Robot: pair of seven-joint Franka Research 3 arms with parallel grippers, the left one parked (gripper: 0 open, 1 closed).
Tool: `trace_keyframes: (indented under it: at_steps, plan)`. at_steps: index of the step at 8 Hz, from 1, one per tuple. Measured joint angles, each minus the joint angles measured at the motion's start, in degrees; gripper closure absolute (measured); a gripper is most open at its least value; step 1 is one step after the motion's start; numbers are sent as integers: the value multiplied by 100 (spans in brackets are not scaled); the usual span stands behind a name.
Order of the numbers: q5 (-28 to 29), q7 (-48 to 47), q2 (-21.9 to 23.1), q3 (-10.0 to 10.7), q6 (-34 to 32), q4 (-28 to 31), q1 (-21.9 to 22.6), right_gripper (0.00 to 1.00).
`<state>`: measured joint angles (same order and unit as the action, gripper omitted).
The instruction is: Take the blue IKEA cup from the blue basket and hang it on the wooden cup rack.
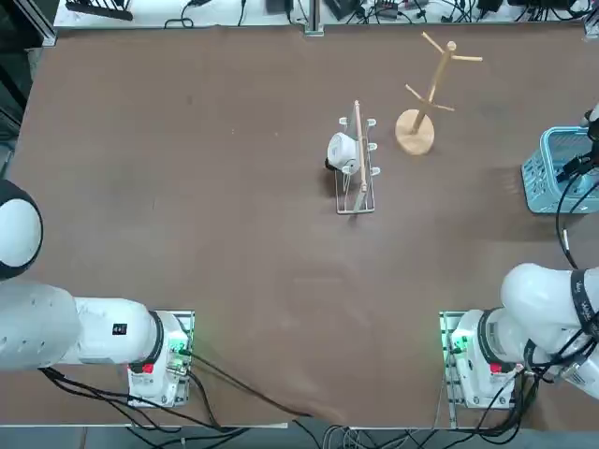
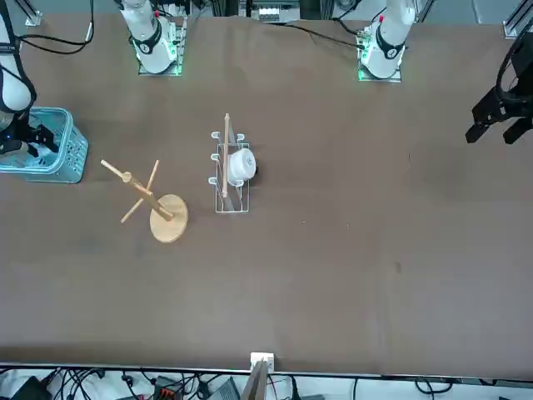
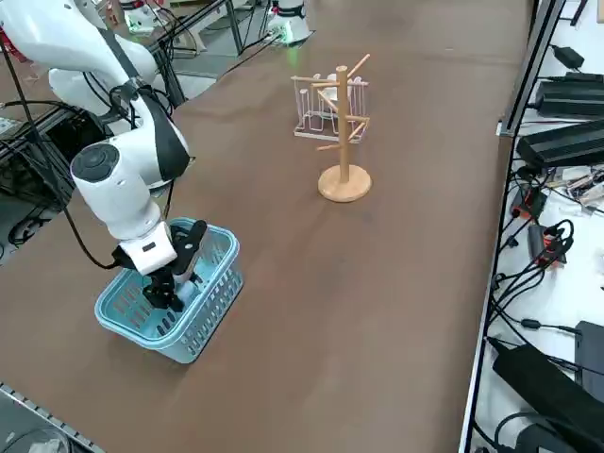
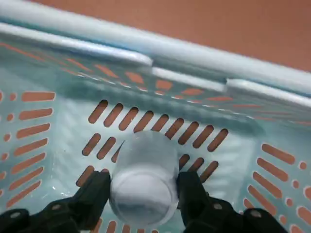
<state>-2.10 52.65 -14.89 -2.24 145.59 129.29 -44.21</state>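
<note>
In the top view the blue basket [image 1: 562, 173] sits at the right edge of the surface, with the wooden cup rack [image 1: 426, 94] well apart from it toward the far middle and a wire rack [image 1: 356, 164] with a white mug [image 1: 341, 152] beside that; the right arm reaches over the basket, its pincer largely out of sight. From the front, the basket [image 2: 50, 150] stands at the left edge, the right pincer [image 2: 21, 137] lowered inside it, the cup hidden. The right side view shows the pincer [image 3: 168, 288] pointing down into the basket [image 3: 203, 311], and the rack [image 3: 343, 132] stands clear across bare surface. At the wrist, the blue IKEA cup [image 4: 143, 182] lies on its side on the basket floor, its round end facing the camera, long axis running away from the pincer [image 4: 143, 194], whose fingers [image 4: 95, 194] press its two flanks, closed on it. The lift looks ready; the cup must come straight up clear of the basket wall.
</note>
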Motion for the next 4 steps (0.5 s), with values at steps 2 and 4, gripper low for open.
trace_keyframes:
  at_steps: [2, 4]
  plan:
    - [-2, 24, 0, -5, 0, -9, 3, 20]
    - [-4, 30, 16, -40, 8, -87, 10, 20]
